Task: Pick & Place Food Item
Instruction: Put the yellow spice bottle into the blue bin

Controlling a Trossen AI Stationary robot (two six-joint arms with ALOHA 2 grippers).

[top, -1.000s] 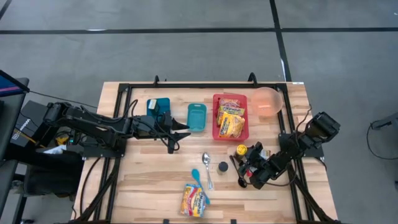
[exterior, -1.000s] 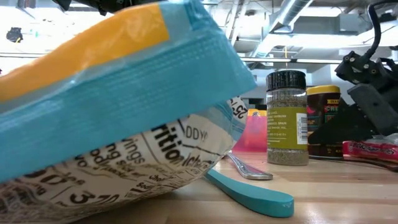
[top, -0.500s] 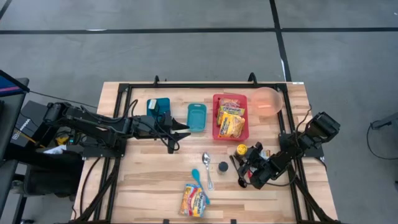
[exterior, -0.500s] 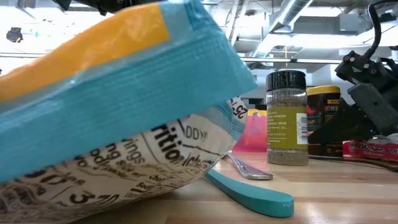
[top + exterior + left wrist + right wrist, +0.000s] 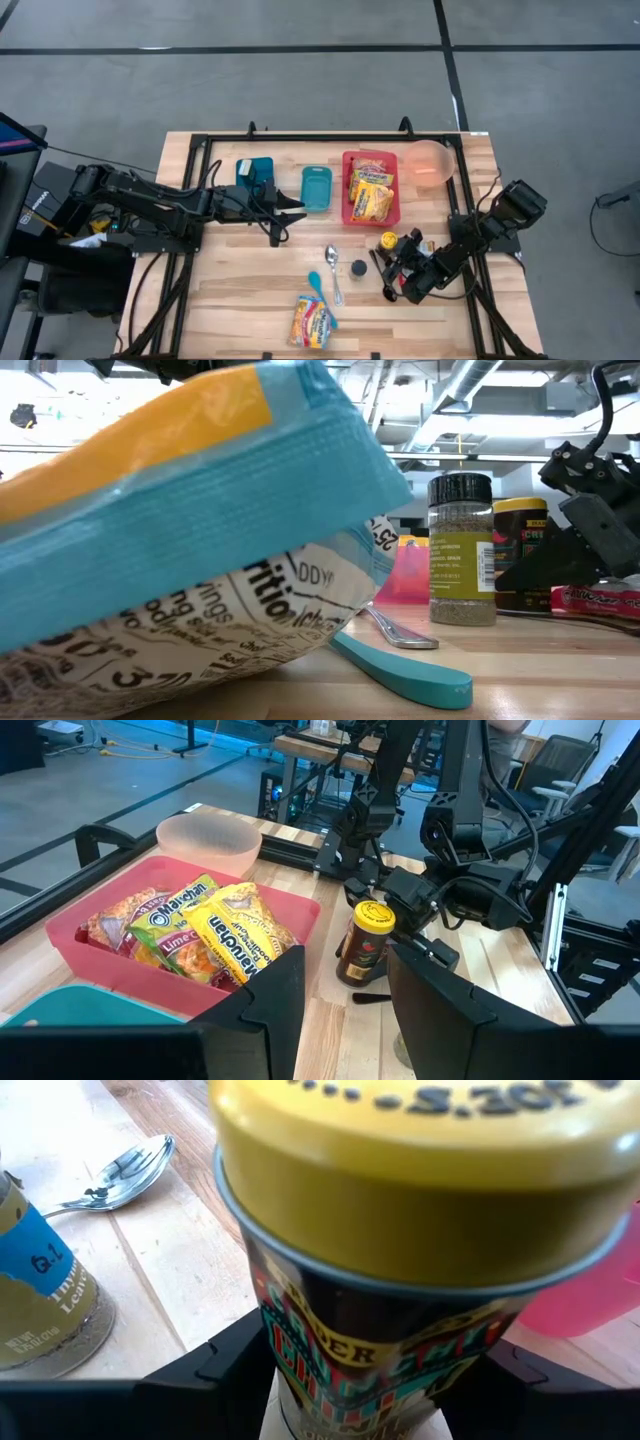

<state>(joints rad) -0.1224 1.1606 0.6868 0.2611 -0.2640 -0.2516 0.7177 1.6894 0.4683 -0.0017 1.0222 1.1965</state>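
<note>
**Right end effector straddles the yellow-lidded jar**

The right end effector point(image 5: 392, 262) sits low on the counter point(image 5: 240, 290) at about four o'clock from the counter's middle. Its two fingers stand on either side of the yellow-lidded jar point(image 5: 388, 241); the right wrist view shows the jar point(image 5: 420, 1250) filling the gap between them, but whether the pads already press its wall cannot be told. The jar stands upright on the wood, at six o'clock from the red bin point(image 5: 350, 205) and close to it.

At about half past seven from the jar stands a black-capped spice shaker point(image 5: 357, 267), with a metal spoon point(image 5: 333, 272) and a teal spoon point(image 5: 315, 283) farther along. A noodle packet point(image 5: 312, 322) lies near the front edge at six o'clock. The red bin holds more noodle packets point(image 5: 372, 193); a pink bowl point(image 5: 430, 163) lies at its three o'clock, a teal container point(image 5: 317, 187) at its nine o'clock.

The left end effector point(image 5: 285, 222) hovers at ten o'clock from the middle, fingers partly apart, holding nothing.
</note>
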